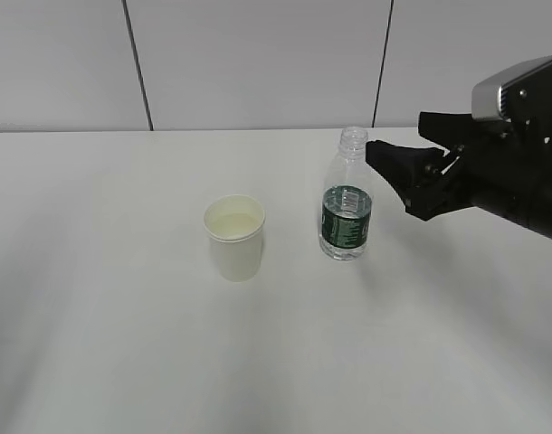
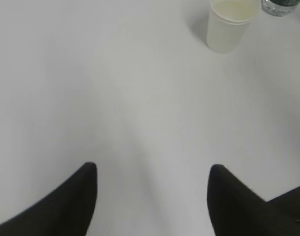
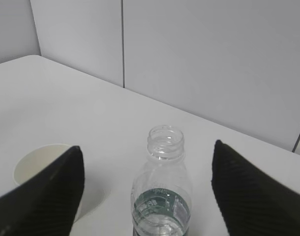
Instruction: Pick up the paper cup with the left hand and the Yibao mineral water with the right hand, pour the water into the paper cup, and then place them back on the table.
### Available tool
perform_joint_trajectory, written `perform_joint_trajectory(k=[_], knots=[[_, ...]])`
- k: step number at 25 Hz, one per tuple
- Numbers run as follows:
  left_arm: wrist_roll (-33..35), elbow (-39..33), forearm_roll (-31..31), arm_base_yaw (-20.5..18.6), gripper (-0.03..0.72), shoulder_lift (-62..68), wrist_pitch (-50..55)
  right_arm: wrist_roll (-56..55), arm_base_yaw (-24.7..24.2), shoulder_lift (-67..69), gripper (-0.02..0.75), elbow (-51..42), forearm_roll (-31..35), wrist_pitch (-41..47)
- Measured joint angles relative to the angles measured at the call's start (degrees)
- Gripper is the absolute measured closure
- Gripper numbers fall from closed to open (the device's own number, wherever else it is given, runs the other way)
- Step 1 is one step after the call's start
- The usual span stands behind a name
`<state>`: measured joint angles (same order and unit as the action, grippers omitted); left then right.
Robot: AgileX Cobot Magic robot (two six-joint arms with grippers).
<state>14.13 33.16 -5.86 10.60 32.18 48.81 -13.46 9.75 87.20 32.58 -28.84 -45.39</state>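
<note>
The paper cup (image 1: 234, 237) stands upright on the white table (image 1: 122, 344), left of the Yibao mineral water bottle (image 1: 347, 197), which is uncapped and upright. My right gripper (image 1: 392, 174) is open, just right of the bottle at shoulder height, apart from it. In the right wrist view the bottle (image 3: 162, 196) stands centred between the spread fingers, with the cup (image 3: 34, 164) partly behind the left finger. My left gripper (image 2: 152, 169) is open and empty over bare table, far from the cup (image 2: 229, 23); the bottle's base (image 2: 283, 6) shows at the top edge. The left arm is out of the exterior view.
A grey panelled wall (image 1: 258, 63) rises behind the table's far edge. The table around the cup and bottle is bare white surface.
</note>
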Motion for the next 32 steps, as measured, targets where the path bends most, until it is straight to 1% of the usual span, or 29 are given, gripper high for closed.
perform_joint_trajectory(k=[4, 8, 11, 18, 25, 32], knots=[[-3.45, -3.33, 0.31, 0.0, 0.212, -7.18, 2.77, 0.0, 0.0, 0.0, 0.144, 0.0, 0.0, -0.05], [-5.55, -3.59, 0.36, 0.0, 0.212, -12.97, 3.13, 0.0, 0.0, -0.88, 0.144, 0.0, -0.13, 0.08], [-6.12, -3.33, 0.36, 0.0, 0.212, -15.78, 4.84, 0.0, 0.0, -2.51, 0.144, 0.0, -0.13, 1.82], [-6.23, -2.91, 1.1, 0.0, 0.212, -20.6, 14.73, 0.0, 0.0, -4.64, 0.144, 0.0, -0.13, 4.2], [-7.32, -3.45, 1.8, 0.0, 0.212, -32.39, 14.9, 0.0, 0.0, -5.26, 0.144, 0.0, -0.64, 4.45], [-8.68, -3.45, 2.73, 0.0, 0.212, -32.97, 14.97, -0.03, 0.0, -5.36, 0.144, 0.0, -1.05, 5.56]])
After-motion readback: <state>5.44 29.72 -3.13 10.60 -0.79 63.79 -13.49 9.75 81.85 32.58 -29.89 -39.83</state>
